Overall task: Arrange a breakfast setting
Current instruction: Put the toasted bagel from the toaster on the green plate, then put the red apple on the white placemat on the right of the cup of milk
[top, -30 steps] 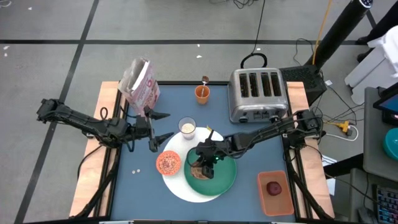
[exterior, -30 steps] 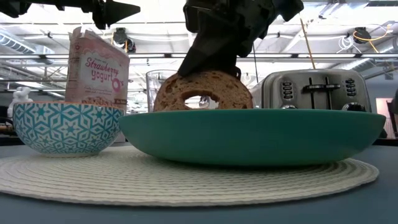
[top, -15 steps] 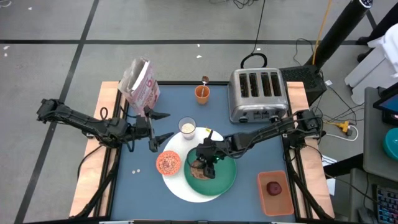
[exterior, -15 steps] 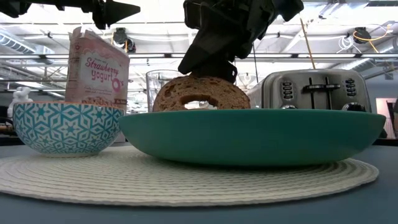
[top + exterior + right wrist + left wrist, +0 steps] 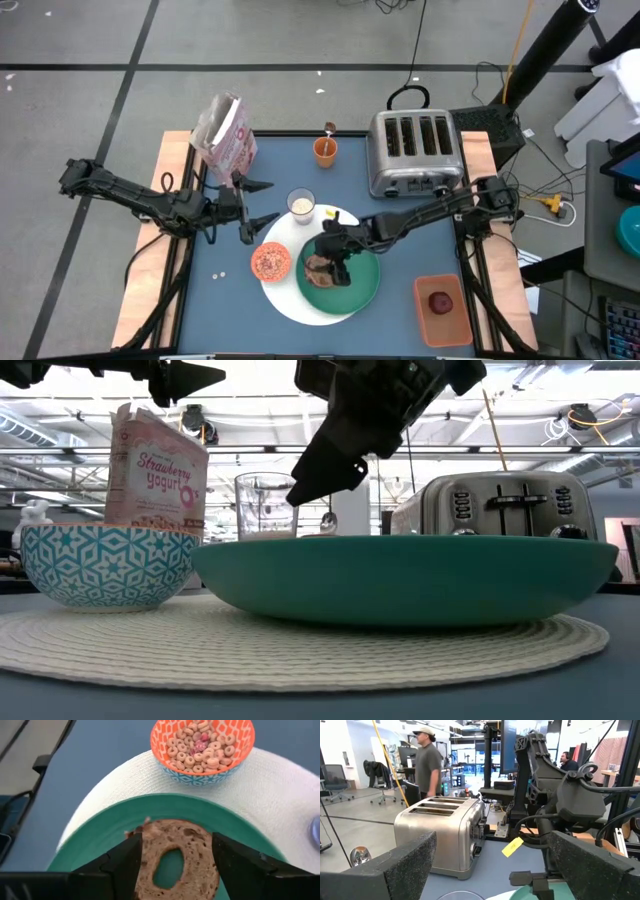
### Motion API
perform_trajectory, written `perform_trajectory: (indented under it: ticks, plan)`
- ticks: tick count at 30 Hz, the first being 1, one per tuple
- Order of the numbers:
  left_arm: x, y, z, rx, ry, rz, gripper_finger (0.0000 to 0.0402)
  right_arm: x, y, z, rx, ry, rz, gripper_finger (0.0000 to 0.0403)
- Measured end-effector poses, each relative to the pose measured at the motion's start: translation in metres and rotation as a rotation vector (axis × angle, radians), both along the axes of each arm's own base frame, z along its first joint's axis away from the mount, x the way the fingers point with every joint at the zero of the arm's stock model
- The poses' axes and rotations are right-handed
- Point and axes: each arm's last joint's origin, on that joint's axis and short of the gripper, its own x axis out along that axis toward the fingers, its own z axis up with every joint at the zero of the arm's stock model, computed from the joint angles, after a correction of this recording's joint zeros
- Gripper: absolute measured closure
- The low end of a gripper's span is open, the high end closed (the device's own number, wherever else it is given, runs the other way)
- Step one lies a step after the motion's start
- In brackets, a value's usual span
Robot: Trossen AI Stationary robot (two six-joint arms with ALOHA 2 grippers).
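Observation:
The brown bagel [image 5: 172, 857] lies flat in the large green plate [image 5: 355, 290] on the round white mat [image 5: 285, 300]. The plate's rim hides the bagel in the low view. My right gripper [image 5: 335, 250] is open just above the bagel, one finger on each side, clear of the plate rim in the low view [image 5: 325, 465]. The orange bowl of cereal [image 5: 271, 262] sits on the mat's left part. The glass of milk [image 5: 301, 204] stands at the mat's far edge. My left gripper [image 5: 262, 204] is open and empty, left of the glass.
The pink cereal box [image 5: 225, 130] stands at the far left. An orange cup [image 5: 325, 151] with a spoon stands at the far middle, and the silver toaster [image 5: 412, 152] at the far right. The orange tray [image 5: 440, 308] with the dark red fruit [image 5: 440, 302] is near right.
The bagel stood on edge in the plate under my right gripper's fingers. It has tipped over and now lies flat, below the plate's rim. My right gripper has let go and stayed a little above it.

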Motion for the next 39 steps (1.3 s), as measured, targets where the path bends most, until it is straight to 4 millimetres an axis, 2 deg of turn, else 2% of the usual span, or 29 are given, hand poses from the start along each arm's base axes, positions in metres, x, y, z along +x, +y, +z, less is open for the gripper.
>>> perform_trajectory:
  ticks: [5, 10, 15, 21, 26, 31, 39]
  plan:
    - [0.000, 0.000, 0.000, 0.000, 0.000, 0.000, 0.0009, -0.001, -0.007, 0.003, -0.021, -0.005, 0.005, 0.0171]
    - [0.000, 0.000, 0.000, 0.000, 0.001, 0.000, 0.0009, -0.011, -0.013, 0.025, -0.016, -0.023, -0.003, 0.0171]
    - [0.000, 0.000, 0.000, 0.000, 0.000, 0.000, 0.0009, -0.035, -0.018, 0.067, -0.020, -0.093, 0.009, 0.0171]
    - [0.000, 0.000, 0.000, 0.002, 0.001, 0.000, 0.0009, -0.076, -0.024, 0.123, -0.005, -0.216, 0.014, 0.0171]
    - [0.000, 0.000, 0.000, 0.002, 0.001, 0.000, 0.0009, -0.104, -0.028, 0.156, 0.029, -0.335, 0.032, 0.0166]
    - [0.000, 0.000, 0.000, 0.002, 0.001, 0.000, 0.0009, -0.121, -0.026, 0.174, 0.048, -0.428, 0.194, 0.0145]
    - [0.000, 0.000, 0.000, 0.001, 0.001, 0.000, 0.0009, -0.128, -0.027, 0.182, 0.041, -0.481, 0.197, 0.0136]
